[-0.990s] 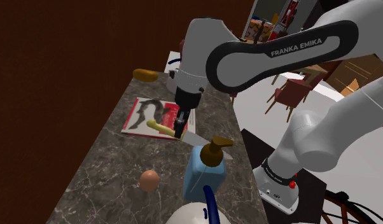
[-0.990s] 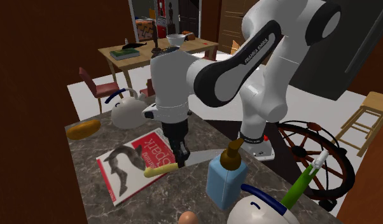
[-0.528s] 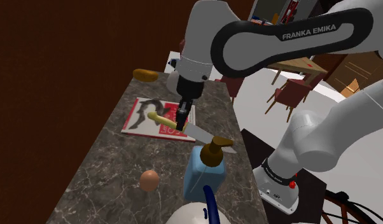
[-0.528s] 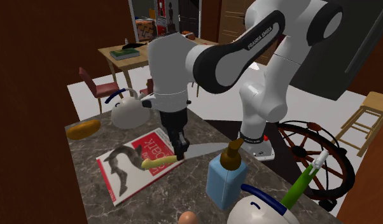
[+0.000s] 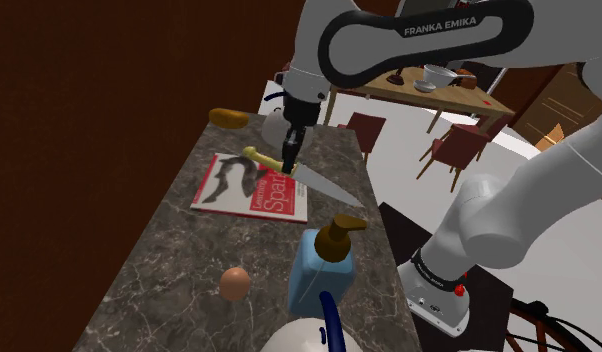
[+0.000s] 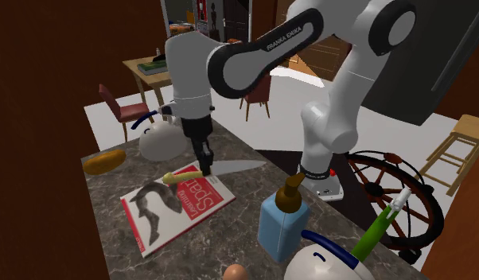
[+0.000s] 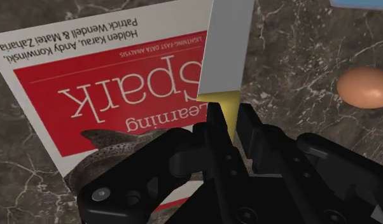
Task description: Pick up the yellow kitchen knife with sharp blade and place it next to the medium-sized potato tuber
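Observation:
My black gripper [image 5: 288,161] [image 6: 204,161] is shut on the kitchen knife, holding it in the air above the counter. Its yellow handle [image 5: 257,157] [image 6: 182,176] sticks out on one side of the fingers and its grey blade [image 5: 325,186] [image 6: 239,166] on the other. In the wrist view both fingertips [image 7: 215,119] clasp the yellow handle [image 7: 229,107] just behind the blade [image 7: 226,43]. The brown potato [image 5: 228,117] [image 6: 104,161] lies at the counter's far end, beyond the gripper, apart from the knife.
A red and white book [image 5: 251,187] [image 6: 176,203] [image 7: 114,83] lies on the dark marble counter [image 5: 169,265] under the knife. A white kettle [image 6: 160,140] stands near the potato. Nearer the stand are a brown egg [image 5: 234,283] [image 7: 363,87], a blue soap bottle [image 5: 324,265] [image 6: 282,223] and a second white kettle [image 6: 325,262].
The gripper has risen and moved toward the potato end of the counter, carrying the knife up off the book. It stays shut on the handle.

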### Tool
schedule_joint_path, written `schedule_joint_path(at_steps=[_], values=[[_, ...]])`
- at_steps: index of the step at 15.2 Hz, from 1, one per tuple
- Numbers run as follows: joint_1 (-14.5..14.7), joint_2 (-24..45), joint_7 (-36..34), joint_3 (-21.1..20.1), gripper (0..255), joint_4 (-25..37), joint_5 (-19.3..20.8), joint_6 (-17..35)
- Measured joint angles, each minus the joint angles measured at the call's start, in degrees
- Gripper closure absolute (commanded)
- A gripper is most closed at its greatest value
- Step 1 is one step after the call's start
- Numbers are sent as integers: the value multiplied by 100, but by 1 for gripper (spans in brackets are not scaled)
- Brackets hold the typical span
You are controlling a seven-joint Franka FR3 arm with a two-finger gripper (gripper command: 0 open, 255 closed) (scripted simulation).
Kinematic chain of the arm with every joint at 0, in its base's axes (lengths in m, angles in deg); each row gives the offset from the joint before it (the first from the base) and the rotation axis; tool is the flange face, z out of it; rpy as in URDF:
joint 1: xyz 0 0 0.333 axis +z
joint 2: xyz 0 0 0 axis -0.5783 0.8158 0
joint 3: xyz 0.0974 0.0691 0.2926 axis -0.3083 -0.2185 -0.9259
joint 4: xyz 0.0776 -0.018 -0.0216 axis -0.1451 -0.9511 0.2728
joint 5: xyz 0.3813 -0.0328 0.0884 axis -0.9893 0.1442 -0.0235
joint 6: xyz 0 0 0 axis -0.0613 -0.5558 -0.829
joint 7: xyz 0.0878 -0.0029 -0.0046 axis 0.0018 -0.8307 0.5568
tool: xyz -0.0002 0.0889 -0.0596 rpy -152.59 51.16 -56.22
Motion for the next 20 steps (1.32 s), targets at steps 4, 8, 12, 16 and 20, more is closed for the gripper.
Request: schedule_joint_path(at_steps=[4,8,12,16,20], values=[[-245,325,489,343,255,346,154,-133],[-478,727,964,658,255,771,273,-259],[-694,1229,1405,934,255,1340,346,-412],[-915,1721,1831,1178,255,1941,374,-610],[-1053,2094,2113,1309,255,2246,362,-596]])
